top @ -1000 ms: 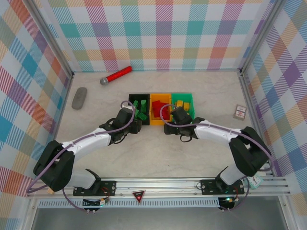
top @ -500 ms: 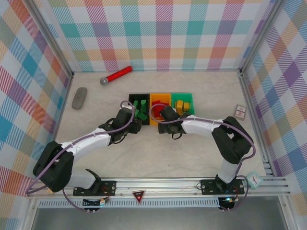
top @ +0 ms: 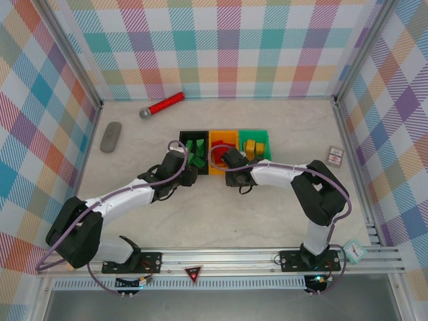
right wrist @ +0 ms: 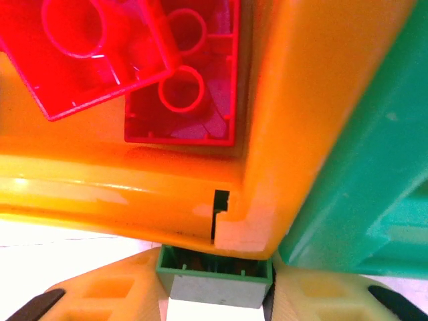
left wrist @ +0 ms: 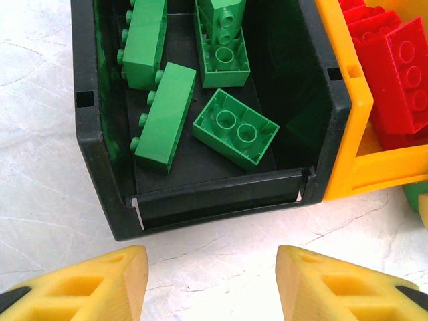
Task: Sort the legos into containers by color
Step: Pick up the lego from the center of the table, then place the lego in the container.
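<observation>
So the green brick [right wrist: 214, 275] is clamped in the right end effector [right wrist: 214, 293], low against the front corner of the orange bin [right wrist: 134, 184], right where the green bin [right wrist: 348, 167] butts up. Orange holds the red legos [right wrist: 87, 53], so imo it belongs one bin left, in the black bin [left wrist: 214, 204] with the other green legos [left wrist: 235, 128]. Can't tell its long axis. The left end effector [left wrist: 210, 281] is spread wide with nothing in it, just in front of the black bin and nearer to it.
</observation>
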You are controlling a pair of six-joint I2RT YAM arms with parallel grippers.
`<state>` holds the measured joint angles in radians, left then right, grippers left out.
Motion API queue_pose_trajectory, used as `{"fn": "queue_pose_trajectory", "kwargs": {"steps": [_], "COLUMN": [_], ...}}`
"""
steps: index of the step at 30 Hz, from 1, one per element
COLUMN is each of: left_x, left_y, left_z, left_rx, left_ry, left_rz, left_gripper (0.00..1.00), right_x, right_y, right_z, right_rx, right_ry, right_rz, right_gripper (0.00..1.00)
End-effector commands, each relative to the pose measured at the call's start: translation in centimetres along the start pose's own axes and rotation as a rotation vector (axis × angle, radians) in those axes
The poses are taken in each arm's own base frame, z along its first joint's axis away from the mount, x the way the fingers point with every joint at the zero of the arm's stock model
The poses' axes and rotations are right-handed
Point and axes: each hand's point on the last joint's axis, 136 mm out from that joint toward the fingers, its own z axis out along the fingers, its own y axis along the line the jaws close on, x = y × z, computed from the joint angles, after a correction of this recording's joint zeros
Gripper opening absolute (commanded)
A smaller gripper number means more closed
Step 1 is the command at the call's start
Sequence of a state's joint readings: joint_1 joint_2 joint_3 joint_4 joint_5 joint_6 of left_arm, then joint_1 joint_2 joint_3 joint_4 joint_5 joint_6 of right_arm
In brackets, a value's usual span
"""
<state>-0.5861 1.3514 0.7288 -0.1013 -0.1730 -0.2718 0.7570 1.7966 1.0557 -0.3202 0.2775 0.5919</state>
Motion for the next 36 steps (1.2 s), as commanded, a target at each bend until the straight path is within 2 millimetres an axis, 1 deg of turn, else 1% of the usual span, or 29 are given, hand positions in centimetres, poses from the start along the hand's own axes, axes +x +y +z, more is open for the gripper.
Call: {"fn": "queue_pose_trajectory", "kwargs": {"steps": [1, 4, 11, 14, 17, 21, 25, 27, 30, 36], "left_x": [-0.2, -0.3, -0.6, -0.6, -0.5, -0.5, -0.5, -0.5, -0.4, -0.3], "left_y": [0.3, 0.6, 2.6, 3.1, 3.6, 4.1, 4.8, 5.2, 6.0, 6.5], "left_z": [-0.2, -0.4, -1.2, -1.4, -1.4, -1.5, -1.9, -2.0, -2.0, -1.9], "left_rx": [-0.005, -0.015, -0.107, -0.118, -0.131, -0.135, -0.147, -0.155, -0.179, -0.189], "left_ry": [-0.008, -0.017, -0.065, -0.069, -0.07, -0.075, -0.089, -0.098, -0.1, -0.096], "left_rz": [-0.019, -0.026, -0.073, -0.09, -0.114, -0.139, -0.167, -0.176, -0.194, -0.215], "left_gripper": [0.53, 0.53, 0.51, 0.51, 0.51, 0.51, 0.51, 0.51, 0.51, 0.5], "right_x": [-0.2, -0.3, -0.3, -0.8, -1.7, -3.6, -5.4, -6.3, -7.3, -9.0], "right_y": [0.0, 0.0, 0.4, 1.1, 1.8, 3.2, 5.4, 6.7, 8.4, 11.6], "right_z": [-1.2, -1.9, -4.4, -5.8, -7.2, -9.2, -10.4, -10.6, -10.3, -9.8], "right_rx": [-0.005, -0.013, -0.052, -0.079, -0.101, -0.149, -0.211, -0.243, -0.275, -0.351], "right_ry": [-0.02, -0.029, -0.065, -0.095, -0.119, -0.175, -0.194, -0.197, -0.186, -0.178], "right_rz": [0.006, 0.006, 0.0, -0.02, -0.036, -0.059, -0.089, -0.105, -0.129, -0.15], "right_gripper": [0.37, 0.36, 0.35, 0.35, 0.35, 0.36, 0.36, 0.37, 0.37, 0.37]}}
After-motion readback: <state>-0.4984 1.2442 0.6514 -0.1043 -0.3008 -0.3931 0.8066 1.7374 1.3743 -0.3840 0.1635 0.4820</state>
